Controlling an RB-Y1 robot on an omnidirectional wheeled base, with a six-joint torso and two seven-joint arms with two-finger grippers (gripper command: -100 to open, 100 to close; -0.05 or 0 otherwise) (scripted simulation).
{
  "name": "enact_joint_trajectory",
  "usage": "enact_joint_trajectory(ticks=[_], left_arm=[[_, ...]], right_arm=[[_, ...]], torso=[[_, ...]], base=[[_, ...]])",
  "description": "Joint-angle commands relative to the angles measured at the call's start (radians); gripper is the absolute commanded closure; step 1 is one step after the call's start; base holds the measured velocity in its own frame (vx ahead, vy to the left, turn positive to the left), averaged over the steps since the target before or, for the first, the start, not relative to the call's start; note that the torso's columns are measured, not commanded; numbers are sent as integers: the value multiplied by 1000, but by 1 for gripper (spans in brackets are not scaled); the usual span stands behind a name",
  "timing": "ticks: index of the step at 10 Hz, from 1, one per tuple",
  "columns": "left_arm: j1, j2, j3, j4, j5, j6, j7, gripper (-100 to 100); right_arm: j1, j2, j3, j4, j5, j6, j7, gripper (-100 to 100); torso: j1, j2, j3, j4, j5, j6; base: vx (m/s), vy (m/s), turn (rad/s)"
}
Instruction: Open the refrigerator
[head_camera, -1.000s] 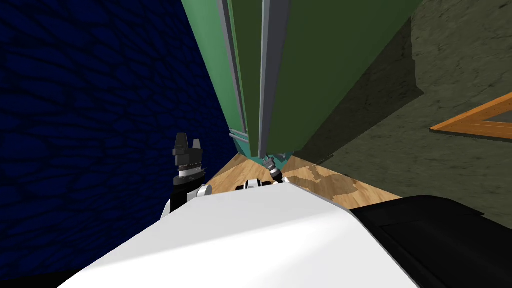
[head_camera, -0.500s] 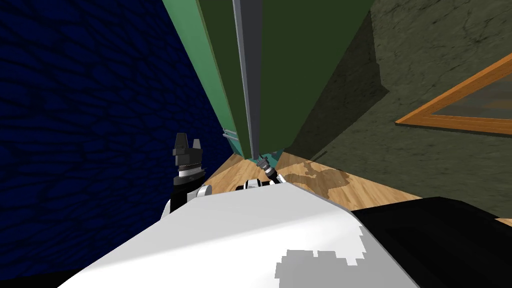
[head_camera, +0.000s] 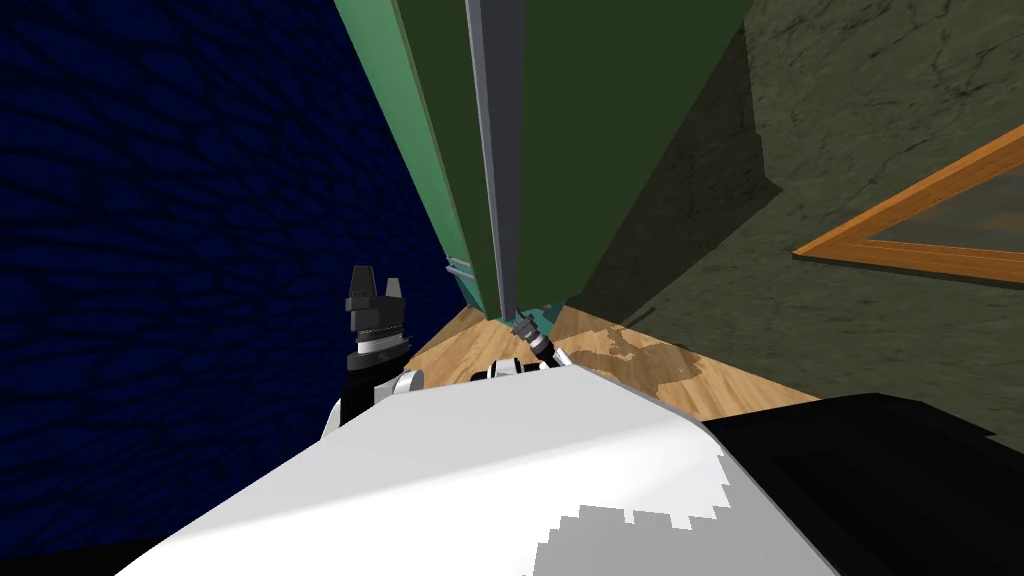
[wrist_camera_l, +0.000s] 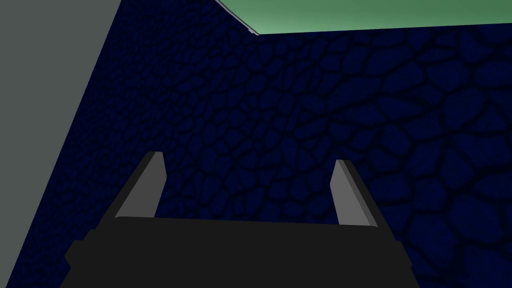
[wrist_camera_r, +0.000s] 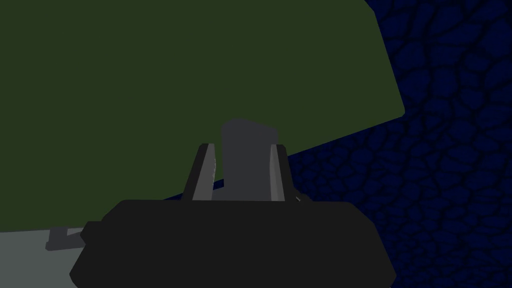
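The refrigerator (head_camera: 590, 140) is a tall dark green box straight ahead, with a lighter green side (head_camera: 400, 120). A grey bar handle (head_camera: 495, 150) runs up its door. My right gripper (head_camera: 522, 322) is at the handle's lower end. In the right wrist view it (wrist_camera_r: 243, 170) is shut on the grey handle (wrist_camera_r: 248, 145), both fingers pressing its sides, with the green door (wrist_camera_r: 175, 85) behind. My left gripper (head_camera: 375, 287) is raised to the left of the refrigerator, apart from it. Its fingers (wrist_camera_l: 145, 187) stand wide open and hold nothing.
A dark blue cobbled wall (head_camera: 180, 220) lies close on the left. An olive wall (head_camera: 850, 120) with a wooden picture frame (head_camera: 900, 225) is on the right. Wood floor (head_camera: 630, 365) shows at the refrigerator's foot.
My head view swung in the first half second, bringing the picture frame further in and shifting the refrigerator left. Since then almost nothing moved. The right gripper kept its hold on the handle.
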Motion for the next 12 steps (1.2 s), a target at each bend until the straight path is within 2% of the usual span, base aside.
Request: enact_joint_trajectory(ticks=[1,3,5,6,7,12], left_arm=[[0,0,0,0,0,0,0,0],[0,0,0,0,0,0,0,0],[0,0,0,0,0,0,0,0],[0,0,0,0,0,0,0,0],[0,0,0,0,0,0,0,0],[0,0,0,0,0,0,0,0]], right_arm=[[-16,-19,32,-9,7,-36,-31,100],[-26,-35,59,-14,15,-57,-55,100],[-26,-35,59,-14,15,-57,-55,100],[-31,-43,73,-17,19,-68,-67,100],[-38,-55,63,-20,28,-6,-90,-100],[-108,-71,59,-71,37,89,-168,-100]], torso=[[1,1,1,1,1,2],[3,1,0,3,1,1],[9,-3,-3,6,2,0],[15,-8,-7,5,4,-1],[13,-7,-7,5,3,-3],[2,-10,-6,0,0,1]], base=[[-131,-183,103],[-156,-213,116],[-62,-101,11],[-36,-46,61],[-63,-41,17],[-71,1,3]])
